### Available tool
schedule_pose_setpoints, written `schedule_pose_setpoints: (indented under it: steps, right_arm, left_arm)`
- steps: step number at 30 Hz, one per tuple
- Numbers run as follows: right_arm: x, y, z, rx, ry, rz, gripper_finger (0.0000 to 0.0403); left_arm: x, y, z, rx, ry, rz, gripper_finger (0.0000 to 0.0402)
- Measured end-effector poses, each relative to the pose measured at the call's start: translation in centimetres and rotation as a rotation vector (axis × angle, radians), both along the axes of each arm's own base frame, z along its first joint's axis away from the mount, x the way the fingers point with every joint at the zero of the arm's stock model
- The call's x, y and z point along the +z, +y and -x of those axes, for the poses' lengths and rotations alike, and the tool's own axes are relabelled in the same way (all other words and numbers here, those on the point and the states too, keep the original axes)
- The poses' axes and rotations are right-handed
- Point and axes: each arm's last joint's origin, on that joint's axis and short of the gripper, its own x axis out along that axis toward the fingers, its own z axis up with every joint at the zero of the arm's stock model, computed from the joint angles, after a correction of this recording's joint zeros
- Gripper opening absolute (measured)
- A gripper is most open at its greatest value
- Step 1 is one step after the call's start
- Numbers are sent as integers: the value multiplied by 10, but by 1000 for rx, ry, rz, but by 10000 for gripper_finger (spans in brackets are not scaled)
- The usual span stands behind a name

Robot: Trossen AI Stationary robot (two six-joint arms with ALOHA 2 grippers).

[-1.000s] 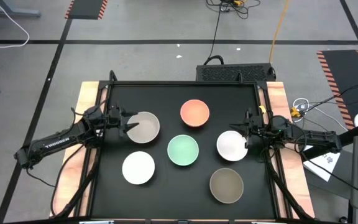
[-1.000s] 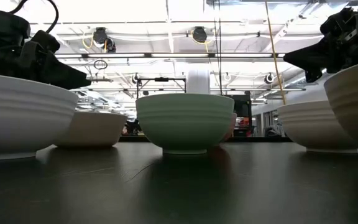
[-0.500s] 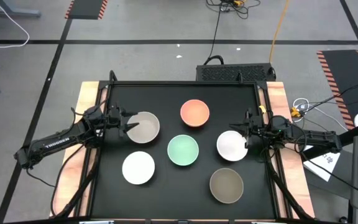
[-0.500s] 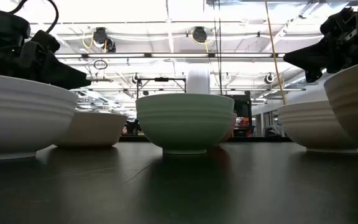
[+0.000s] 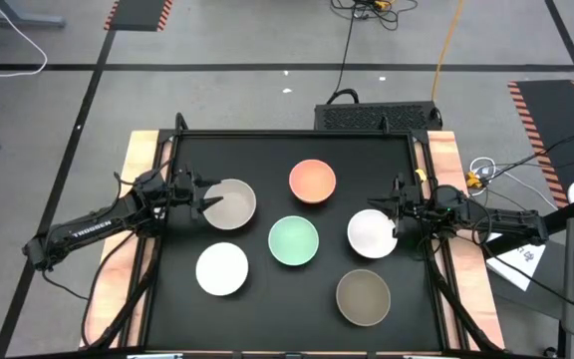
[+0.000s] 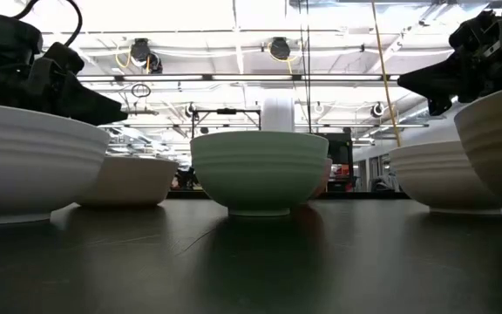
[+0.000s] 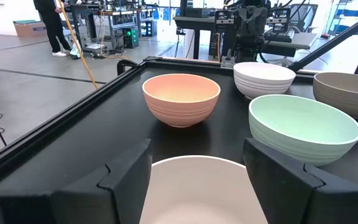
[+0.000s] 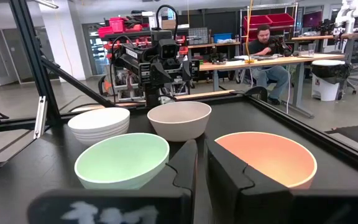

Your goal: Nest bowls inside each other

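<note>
On matte table, round ribbed bowls.

The desk has a matte black top with pale wooden strips along its two sides. At the centre sits the mint-green bowl, its outside ringed with faint horizontal ridges. At 12 o'clock from it is the coral-pink bowl, also ridged. At 10 o'clock is the pale beige-grey bowl; at 8 o'clock a plain white bowl; at 3 o'clock the second white bowl; at 5 o'clock the olive-tan bowl, darkest of the six. Both arms are black, the left claw and right claw alike. The floor is grey, crossed by dark lines, with red-and-black striped mats.
</note>
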Motion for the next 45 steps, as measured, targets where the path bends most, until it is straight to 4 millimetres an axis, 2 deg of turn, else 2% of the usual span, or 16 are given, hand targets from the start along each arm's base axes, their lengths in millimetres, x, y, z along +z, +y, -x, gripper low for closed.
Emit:
schedule_pose_setpoints:
  steps: [17,26,45]
  right_arm:
    - [0,0,0,0,0,0,20]
    - [0,0,0,0,0,0,20]
    - [0,0,0,0,0,0,20]
  left_arm:
    - [2,0,0,1,-20,0,253]
    - [5,0,0,20,-87,178,253]
    - [19,0,-1,6,-207,103,253]
